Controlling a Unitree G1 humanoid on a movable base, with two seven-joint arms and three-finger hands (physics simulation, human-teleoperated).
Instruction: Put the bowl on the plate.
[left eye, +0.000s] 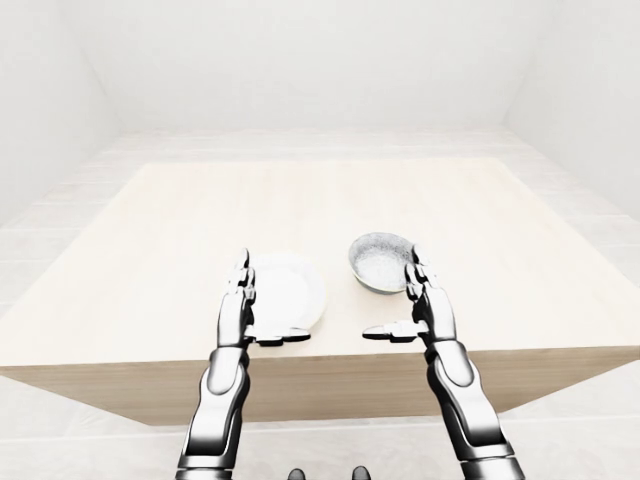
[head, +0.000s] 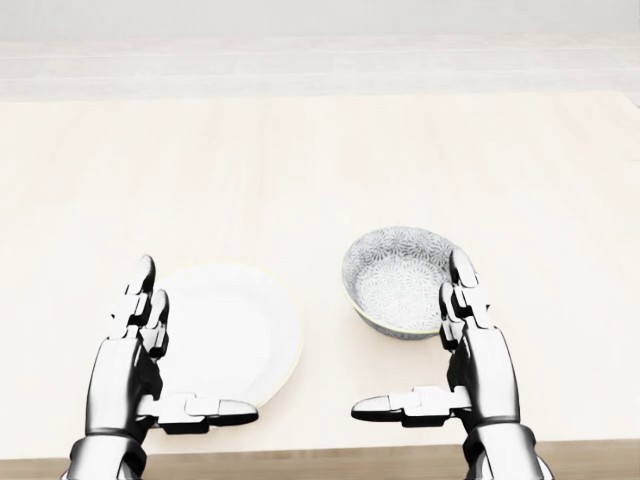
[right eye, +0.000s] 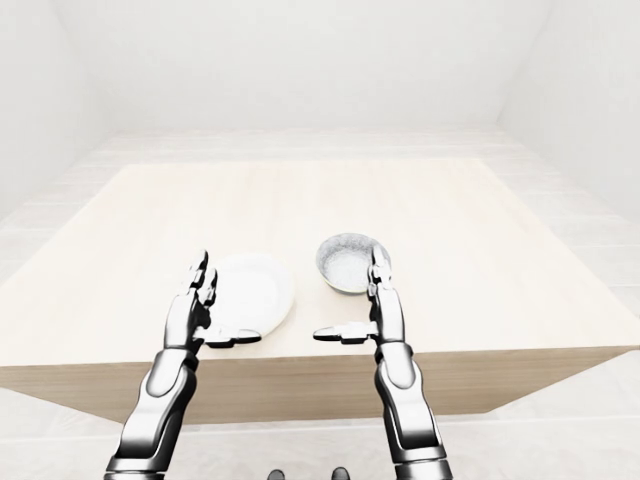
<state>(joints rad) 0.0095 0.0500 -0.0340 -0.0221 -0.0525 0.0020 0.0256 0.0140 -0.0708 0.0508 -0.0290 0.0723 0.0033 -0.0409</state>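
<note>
Task not started, by my read. Left hand (head: 125, 370) is spread open and holds nothing, fingers up, thumb pointing inward. It covers the left edge of the plate (head: 235, 325), and I can't tell whether it touches it or hovers above. The plate is white, empty and flat on the table (head: 300, 160) near the table's bottom edge in the head view. The bowl (head: 395, 280) is patterned and upright on the table just right of the plate, with a gap between them, not yet lifted. Right hand (head: 485, 365) is also open and empty, its fingers against the bowl's right rim in the view, contact unclear. Left to do: grasp the bowl, lift it, carry it left, set it on the plate. Hidden: the bowl's right rim behind the fingers, the plate's left edge, and the forearms cut off at the bottom.
</note>
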